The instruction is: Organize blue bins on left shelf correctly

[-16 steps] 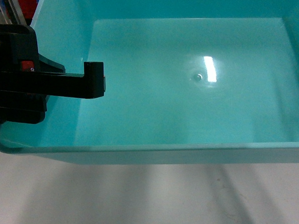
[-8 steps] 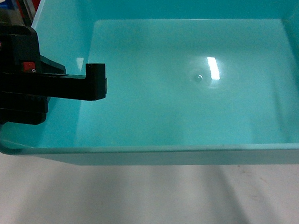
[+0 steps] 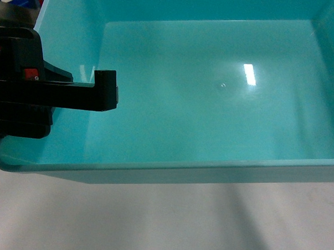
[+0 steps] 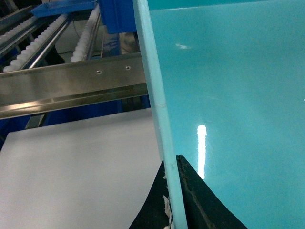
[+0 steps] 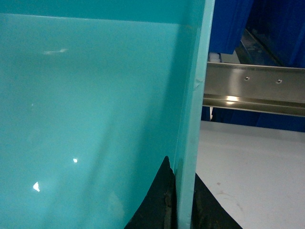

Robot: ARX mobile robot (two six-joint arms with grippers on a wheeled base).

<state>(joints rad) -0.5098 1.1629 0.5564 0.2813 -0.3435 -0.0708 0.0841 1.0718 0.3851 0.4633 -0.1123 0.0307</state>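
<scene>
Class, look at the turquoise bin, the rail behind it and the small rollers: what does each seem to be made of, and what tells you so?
Turquoise bin: apparently smooth moulded plastic, glossy, given its sharp light glints and uniform colour. Rail: looks like brushed or polished metal, probably steel, with a silvery sheen, reflections and small holes. Rollers: likely white plastic, matte; too small to be sure.

The steel shelf rail (image 4: 71, 86) stands close ahead of the turquoise bin (image 3: 210, 101) (white table top (image 3: 132, 226) beneath lies open).
</scene>
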